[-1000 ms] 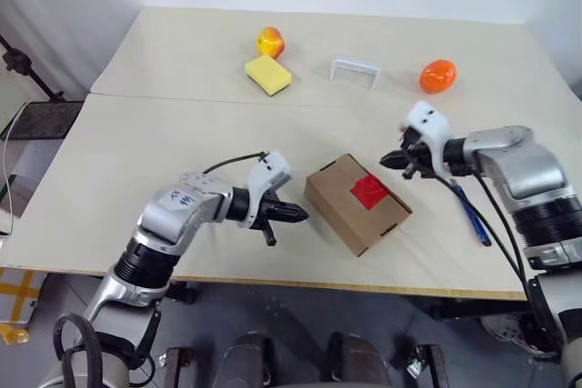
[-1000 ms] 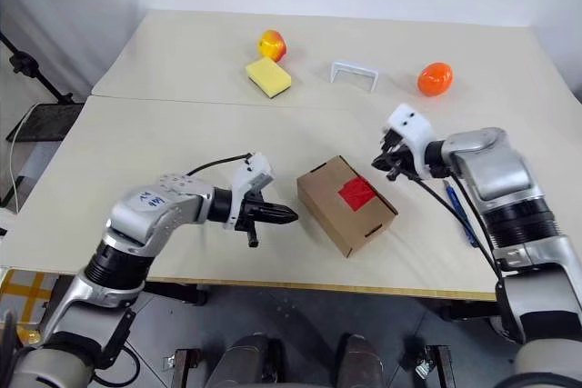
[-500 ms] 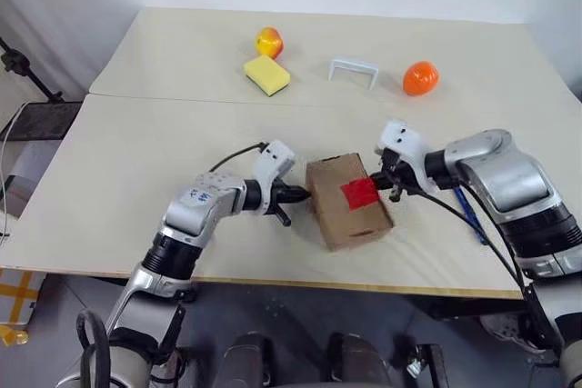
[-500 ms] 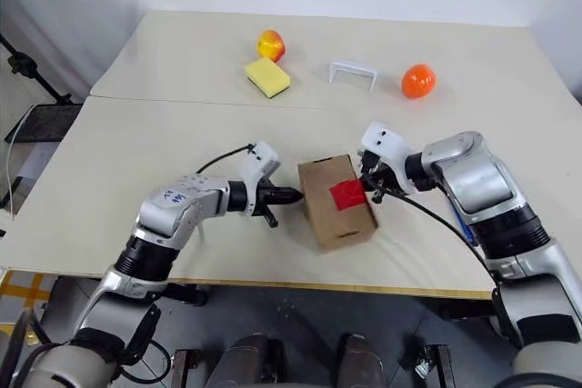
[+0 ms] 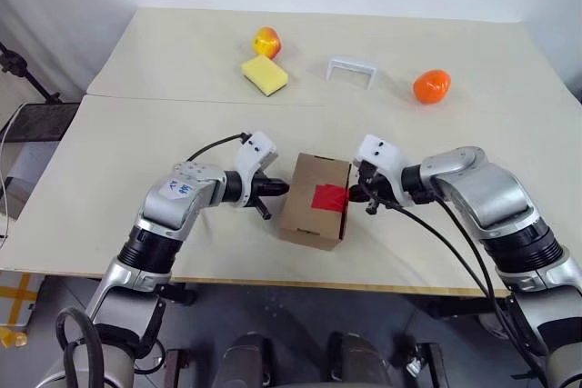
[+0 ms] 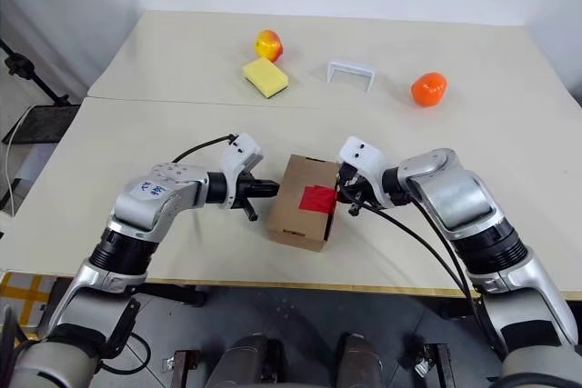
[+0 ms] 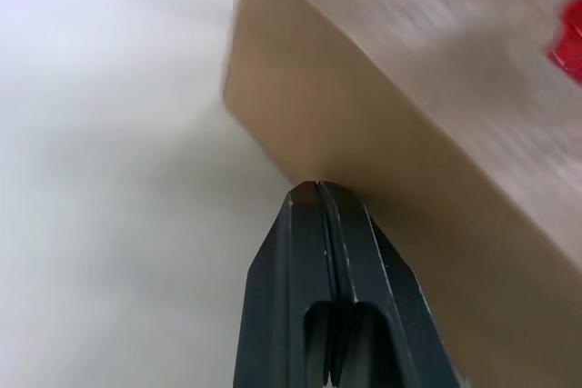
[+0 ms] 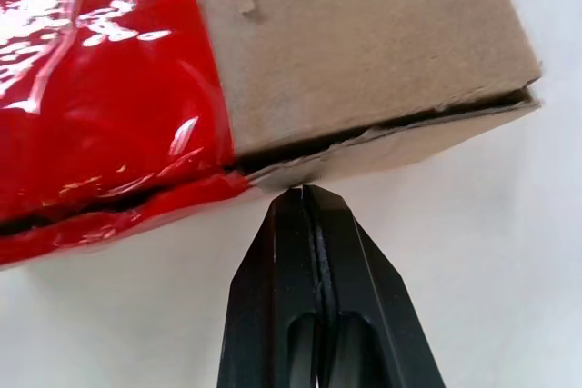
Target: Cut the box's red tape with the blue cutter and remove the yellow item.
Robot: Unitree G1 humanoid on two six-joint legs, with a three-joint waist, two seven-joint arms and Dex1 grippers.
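The brown cardboard box (image 5: 307, 220) sits near the table's front edge, between my two arms. The red tape (image 5: 329, 197) lies over its top seam and folds down the side facing my right arm. My left gripper (image 5: 278, 188) is shut, its tips pressed on the box's left wall (image 7: 364, 134). My right gripper (image 5: 357, 191) is shut too. Its tips touch the flap edge (image 8: 382, 138) just beside the red tape (image 8: 109, 97). The blue cutter and the yellow item are hidden.
At the back of the table lie a yellow sponge (image 5: 264, 74), a yellow-red apple (image 5: 267, 42), a small white handle-shaped piece (image 5: 352, 68) and an orange fruit (image 5: 431, 85). A seam between two tabletops (image 5: 164, 99) runs across behind the box.
The right gripper moved left against the box, which slid left and turned. The left gripper went forward until it touched the box's other side. The left stayed shut, and the right closed fully.
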